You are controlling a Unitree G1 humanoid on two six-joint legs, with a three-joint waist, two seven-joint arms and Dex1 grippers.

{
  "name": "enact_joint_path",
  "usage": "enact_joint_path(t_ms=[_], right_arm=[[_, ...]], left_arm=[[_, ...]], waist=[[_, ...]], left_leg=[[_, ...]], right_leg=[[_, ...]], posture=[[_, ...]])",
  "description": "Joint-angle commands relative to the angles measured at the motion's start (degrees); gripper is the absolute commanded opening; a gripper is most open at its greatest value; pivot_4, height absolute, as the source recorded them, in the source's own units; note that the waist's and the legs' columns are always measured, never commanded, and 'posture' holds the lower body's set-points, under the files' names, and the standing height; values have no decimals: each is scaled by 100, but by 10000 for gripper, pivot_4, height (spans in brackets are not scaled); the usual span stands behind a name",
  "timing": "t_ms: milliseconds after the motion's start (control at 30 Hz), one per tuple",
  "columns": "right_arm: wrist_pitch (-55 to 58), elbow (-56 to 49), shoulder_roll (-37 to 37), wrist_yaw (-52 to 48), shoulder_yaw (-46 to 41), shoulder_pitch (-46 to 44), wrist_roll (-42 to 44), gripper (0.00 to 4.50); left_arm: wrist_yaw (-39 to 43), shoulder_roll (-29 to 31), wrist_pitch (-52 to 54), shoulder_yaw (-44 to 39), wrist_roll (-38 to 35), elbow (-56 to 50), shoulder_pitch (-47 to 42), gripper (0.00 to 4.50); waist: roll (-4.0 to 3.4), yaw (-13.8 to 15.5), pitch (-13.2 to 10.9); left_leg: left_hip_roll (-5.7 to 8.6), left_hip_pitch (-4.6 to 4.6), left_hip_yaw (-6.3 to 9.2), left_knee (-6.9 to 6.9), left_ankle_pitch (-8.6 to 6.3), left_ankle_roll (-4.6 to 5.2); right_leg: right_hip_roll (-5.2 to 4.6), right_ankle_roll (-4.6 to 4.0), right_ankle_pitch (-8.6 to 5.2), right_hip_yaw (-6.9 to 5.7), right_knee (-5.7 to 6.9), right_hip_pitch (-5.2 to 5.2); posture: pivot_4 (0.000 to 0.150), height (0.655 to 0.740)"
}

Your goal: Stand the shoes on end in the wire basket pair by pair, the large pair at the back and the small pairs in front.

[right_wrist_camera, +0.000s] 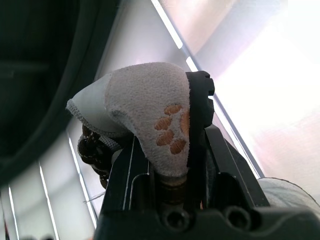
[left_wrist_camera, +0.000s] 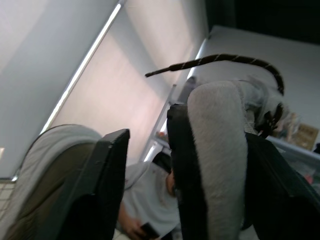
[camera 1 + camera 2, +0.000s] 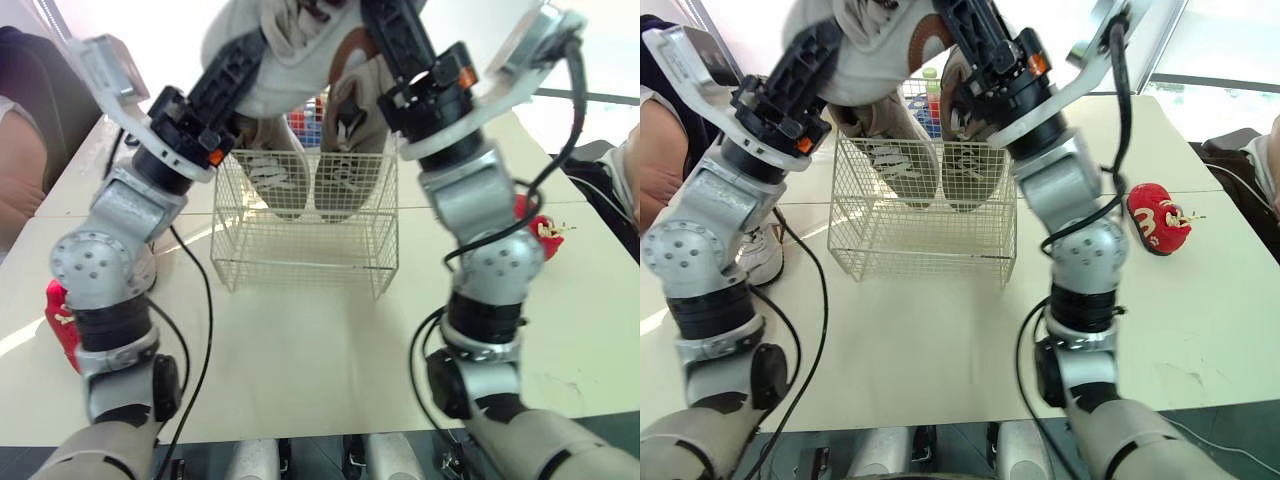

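My right fingers (image 1: 201, 107) pinch a small grey shoe (image 1: 150, 107) by its heel, well above the wire basket (image 3: 300, 255); left, I cannot tell. It could slip.

Cream table (image 3: 300, 350), pale window blinds (image 2: 115, 90), strong daylight fr. behind, bright rm

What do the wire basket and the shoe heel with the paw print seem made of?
Wire basket: likely thin metal wire, cream coated, given its rigid open grid. Shoe heel: pale grey suede or similar, from its fuzzy matte nap.
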State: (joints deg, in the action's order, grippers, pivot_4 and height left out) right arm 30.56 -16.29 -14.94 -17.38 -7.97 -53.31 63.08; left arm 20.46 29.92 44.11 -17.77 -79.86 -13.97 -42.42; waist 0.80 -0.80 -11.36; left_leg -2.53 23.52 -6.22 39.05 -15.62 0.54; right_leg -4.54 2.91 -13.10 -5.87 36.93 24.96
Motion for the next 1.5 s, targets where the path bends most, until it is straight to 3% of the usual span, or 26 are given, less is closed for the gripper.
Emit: enact_joint_path(t_ms=[33,167,333,500,1033,1267,1500], right_arm=[[109,960,-1511,-1852,-351,-447,-475,6129],[-217,2496,-2709,-3726,-5,-958,-1362,6129],[-676,3600,-2857,-5099,532,-1245,-2270,6129],[-964,4170,-2520,-5533,593,-1391,-2683,6129],[-1238,3946,-2057,-6058,835,-770,-3415,6129],[-1322,4012,-2130,-5948,685,-766,-3581,38632],[-1024,3540,-2538,-5883,448,-514,-3438,38632]], left_arm=[[517,971,538,256,502,-609,270,31442],[1114,2329,913,315,988,-1297,525,31442],[1486,3138,1227,93,814,-1734,867,31442],[1403,3109,1184,-3,808,-1818,1173,31442],[1485,2945,1094,141,1199,-1716,1347,31442],[1530,2858,1089,147,1314,-1743,1393,31752],[1595,2841,1077,157,1399,-1711,1439,31752]], waist=[[-1,25,-2],[-1,-5,-6],[-13,-35,-5],[-14,-1,-8],[-14,12,-8],[-14,10,-8],[-13,18,-7]], left_leg=[[1,0,0,-1,-2,3],[-1,8,0,-14,-6,9],[-7,2,-12,-49,-5,6],[-7,0,-10,-78,26,-44],[-1,7,-13,-81,37,-64],[-2,7,-12,-81,37,-65],[-1,7,-12,-81,38,-65]], right_leg=[[-1,0,-1,-1,-3,0],[3,-1,-1,-4,-48,-5],[7,-1,0,2,-64,6],[10,-4,2,4,-64,17],[4,-3,2,0,-66,20],[5,-3,2,0,-66,19],[4,-3,2,0,-65,19]], posture=[[1500,7400],[1500,7400],[1500,7400],[1500,7400],[1500,7400],[1500,7400],[1500,7400]])
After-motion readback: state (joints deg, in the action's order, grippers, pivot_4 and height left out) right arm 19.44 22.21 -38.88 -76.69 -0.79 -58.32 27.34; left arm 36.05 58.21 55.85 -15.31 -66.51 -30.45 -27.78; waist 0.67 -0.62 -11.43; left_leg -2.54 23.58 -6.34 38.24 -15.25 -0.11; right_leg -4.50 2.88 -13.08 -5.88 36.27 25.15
